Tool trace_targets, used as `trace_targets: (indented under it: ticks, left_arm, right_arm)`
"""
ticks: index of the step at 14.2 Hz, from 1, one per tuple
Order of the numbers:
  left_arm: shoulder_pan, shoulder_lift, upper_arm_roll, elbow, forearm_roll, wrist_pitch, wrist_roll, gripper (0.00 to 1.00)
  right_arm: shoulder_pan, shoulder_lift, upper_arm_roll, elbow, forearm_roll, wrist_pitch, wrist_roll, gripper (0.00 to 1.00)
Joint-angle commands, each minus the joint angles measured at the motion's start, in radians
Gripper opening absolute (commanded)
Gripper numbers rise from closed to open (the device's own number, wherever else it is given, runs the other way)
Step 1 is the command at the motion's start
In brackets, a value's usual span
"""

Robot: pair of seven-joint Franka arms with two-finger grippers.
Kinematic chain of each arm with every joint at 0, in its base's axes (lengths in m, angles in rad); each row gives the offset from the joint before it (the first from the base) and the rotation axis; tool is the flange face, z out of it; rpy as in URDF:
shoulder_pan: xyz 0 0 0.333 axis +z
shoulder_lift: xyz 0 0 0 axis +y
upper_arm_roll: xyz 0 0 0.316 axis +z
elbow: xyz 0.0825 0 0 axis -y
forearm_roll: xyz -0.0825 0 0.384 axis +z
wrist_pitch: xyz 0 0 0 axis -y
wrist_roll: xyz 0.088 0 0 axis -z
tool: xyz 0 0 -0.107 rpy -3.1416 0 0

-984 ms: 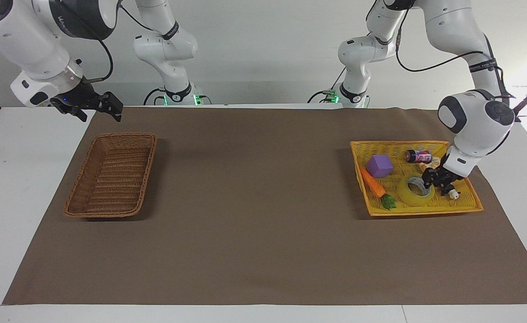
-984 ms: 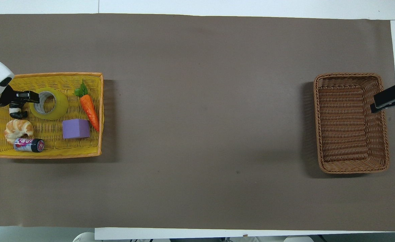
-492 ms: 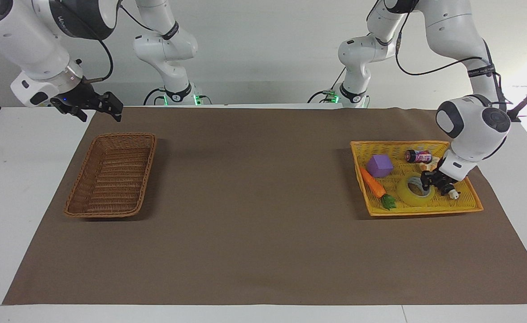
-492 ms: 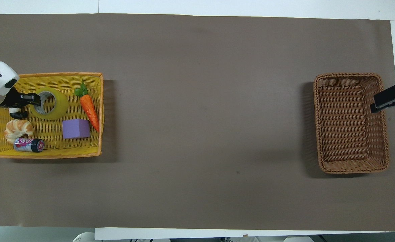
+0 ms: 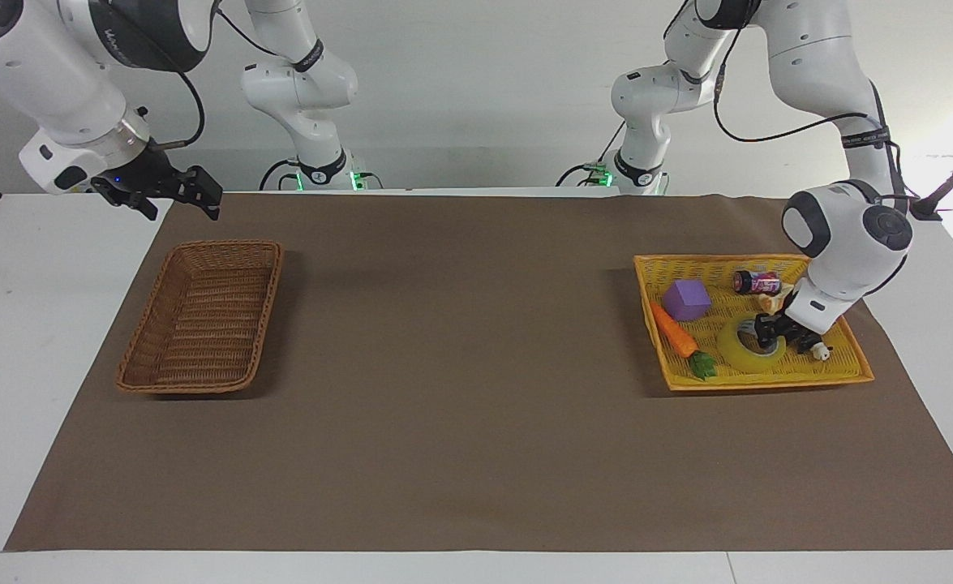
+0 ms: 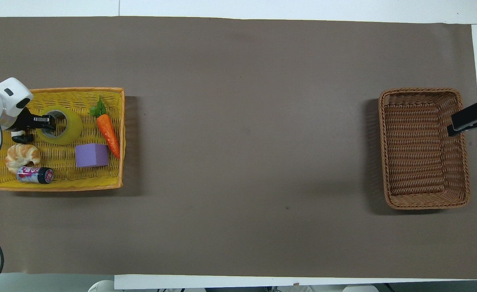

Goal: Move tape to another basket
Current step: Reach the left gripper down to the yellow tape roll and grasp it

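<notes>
The tape (image 5: 737, 352) (image 6: 71, 130), a wide translucent yellow roll with a grey core, lies flat in the yellow tray (image 5: 768, 378) (image 6: 59, 187) at the left arm's end of the table. My left gripper (image 5: 768, 331) (image 6: 45, 121) is down on the roll's rim, on the side toward the left arm's end, and its tip reaches into the core. The brown wicker basket (image 5: 275, 272) (image 6: 421, 91) stands at the right arm's end with nothing in it. My right gripper (image 5: 188, 195) (image 6: 470, 118) waits open in the air over that basket's outer rim.
In the tray with the tape are a purple cube (image 5: 685, 300) (image 6: 92, 155), a toy carrot (image 5: 672, 328) (image 6: 107, 129), a croissant (image 6: 22, 156), a small can (image 5: 756, 282) (image 6: 35, 174) and a small black-and-white toy (image 5: 820, 350). A brown mat (image 5: 460, 365) covers the table.
My left gripper has come down onto the tape's rim. The tape and the right arm have not moved.
</notes>
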Motion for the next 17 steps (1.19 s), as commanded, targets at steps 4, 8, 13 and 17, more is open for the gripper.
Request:
trace_targets:
  ticks: [4,8,13,17]
  left_arm:
    - [-0.004,0.007,0.012,-0.024,-0.002,0.039,0.016,0.0]
    - [-0.012,0.019,0.01,0.106,-0.005,-0.081,0.013,0.0]
    - [-0.097,-0.021,0.002,0.302,-0.195,-0.356,-0.097,0.0]
    - [-0.324,-0.061,0.002,0.293,-0.27,-0.421,-0.336,0.0]
  right_arm:
    - [-0.004,-0.026,0.009,-0.029,-0.014,0.005,0.01,1.0]
    - [-0.004,-0.026,0.009,-0.029,-0.014,0.005,0.01,1.0]
    - [-0.004,-0.024,0.009,-0.029,-0.014,0.005,0.01,1.0]
    - [-0.004,-0.026,0.009,-0.029,-0.014,0.005,0.01,1.0]
